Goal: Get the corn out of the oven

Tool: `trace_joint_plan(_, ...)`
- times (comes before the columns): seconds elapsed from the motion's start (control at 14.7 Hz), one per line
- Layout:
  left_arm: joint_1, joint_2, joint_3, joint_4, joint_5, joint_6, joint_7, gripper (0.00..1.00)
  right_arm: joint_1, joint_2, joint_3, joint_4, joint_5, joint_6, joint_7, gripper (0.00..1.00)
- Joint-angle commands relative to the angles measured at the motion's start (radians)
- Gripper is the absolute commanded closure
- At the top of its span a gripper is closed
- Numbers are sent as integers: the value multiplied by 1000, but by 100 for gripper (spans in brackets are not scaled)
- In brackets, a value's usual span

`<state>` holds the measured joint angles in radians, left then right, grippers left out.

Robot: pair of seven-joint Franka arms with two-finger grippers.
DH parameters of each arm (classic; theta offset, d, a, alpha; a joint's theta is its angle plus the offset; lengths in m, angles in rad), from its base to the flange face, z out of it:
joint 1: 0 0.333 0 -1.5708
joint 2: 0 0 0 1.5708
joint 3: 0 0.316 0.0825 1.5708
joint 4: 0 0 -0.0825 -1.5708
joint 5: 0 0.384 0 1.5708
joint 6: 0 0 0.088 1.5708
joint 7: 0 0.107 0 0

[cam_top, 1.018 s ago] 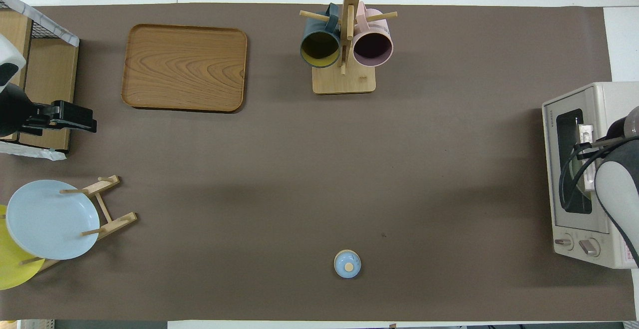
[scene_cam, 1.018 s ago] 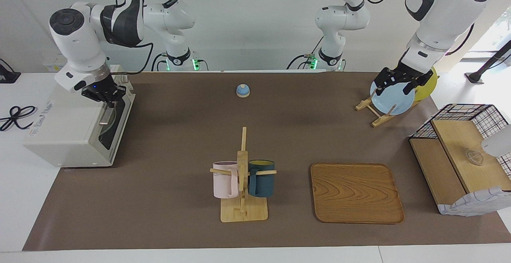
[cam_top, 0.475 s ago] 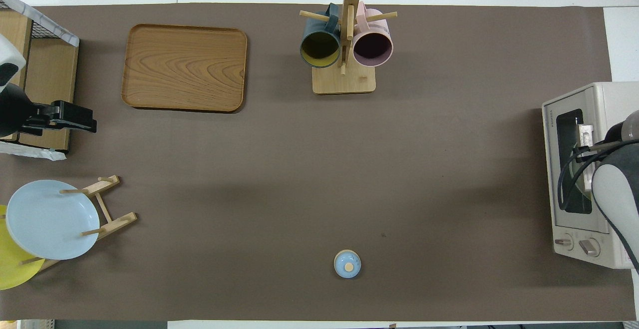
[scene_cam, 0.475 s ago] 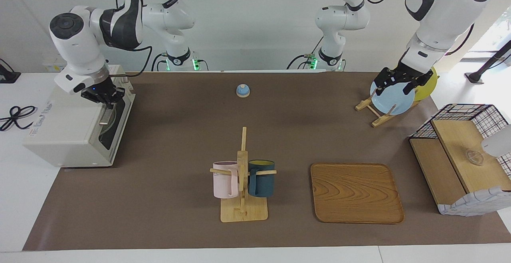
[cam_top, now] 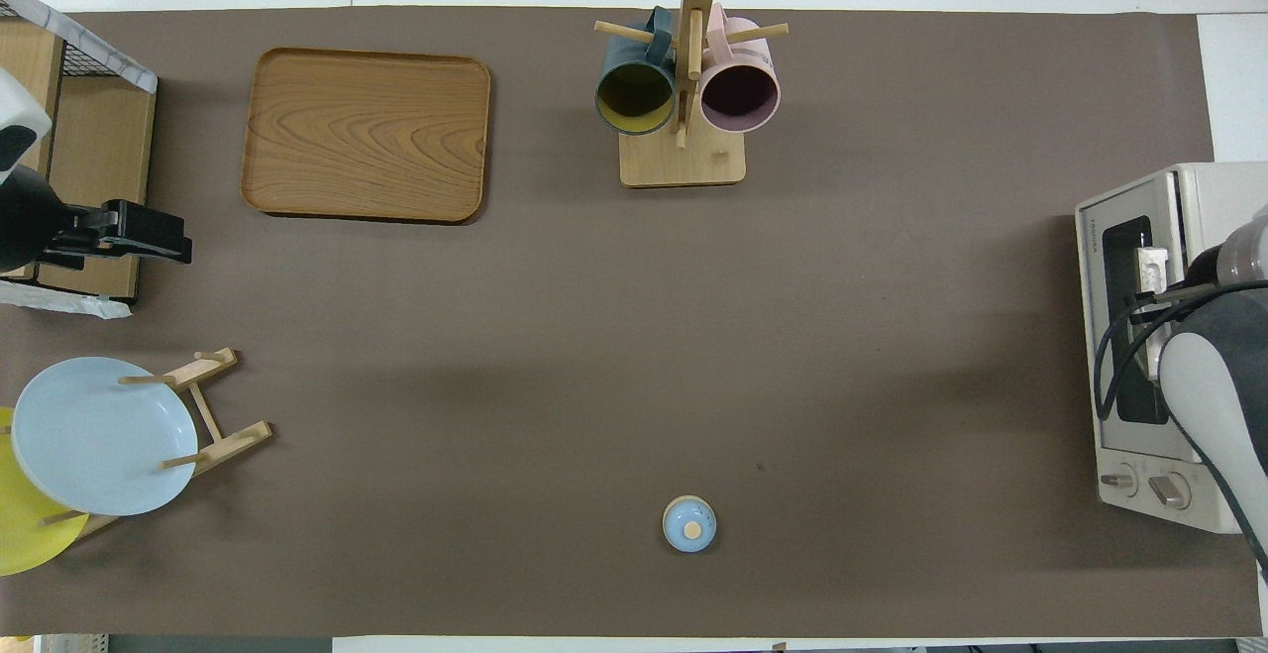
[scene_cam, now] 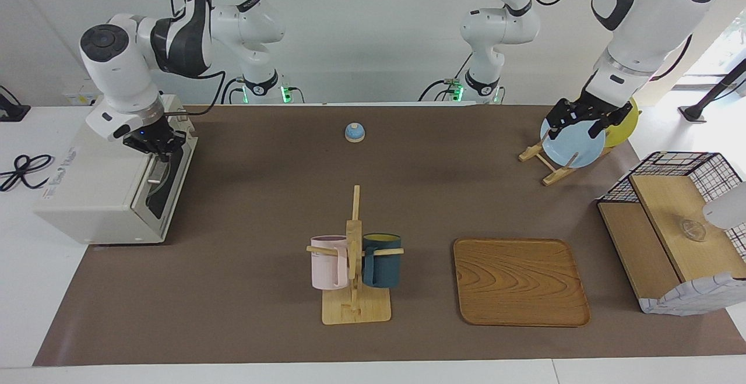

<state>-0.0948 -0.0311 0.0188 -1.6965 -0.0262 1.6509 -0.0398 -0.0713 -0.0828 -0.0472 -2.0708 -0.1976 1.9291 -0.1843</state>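
The off-white oven (scene_cam: 93,192) stands at the right arm's end of the table and also shows in the overhead view (cam_top: 1199,187). Its dark glass door (scene_cam: 166,189) leans out a little at the top. My right gripper (scene_cam: 156,146) is shut on the metal bar handle at the door's top edge; in the overhead view the right gripper (cam_top: 1154,276) is partly covered by the arm. The corn is hidden. My left gripper (scene_cam: 574,130) is open and empty, held up in the air near the wire basket shelf, and waits.
A wooden mug rack (scene_cam: 354,267) with a pink and a dark blue mug stands mid-table. Beside it lies a wooden tray (scene_cam: 520,282). A small blue lid (scene_cam: 354,132) lies near the robots. A light blue plate (scene_cam: 574,148), a yellow plate (scene_cam: 626,124) and a wire basket shelf (scene_cam: 676,226) stand at the left arm's end.
My right gripper has moved a little away from the oven body with the handle, and the door's top has tipped slightly outward. The left arm has not moved.
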Motion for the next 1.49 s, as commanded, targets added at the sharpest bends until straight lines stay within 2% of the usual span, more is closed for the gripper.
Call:
trace_joint_plan(0.0,12,-15,-10,-11,17,9,5,0,27,41,4,-25,39,82,48,100)
trace_joint_plan(0.41,12,-15,-10,-11,17,9,5,0,30,141,10,-60,122,220,91,100)
trace_joint_plan(0.54,12,-15,-10,-11,17,9,5,0,77,147,15,-95,142,293,107,100)
trace_joint_plan(0.95,14,-15,-10,-11,17,9,5,0,114,210,16,-103,147,337,152,100)
trace_joint_plan(1.15,12,-15,-10,-11,17,9,5,0,128,236,16,-103,223,344,154,100)
trace_joint_plan(1.43,12,-15,-10,-11,17,9,5,0,157,250,16,-95,242,363,161,100)
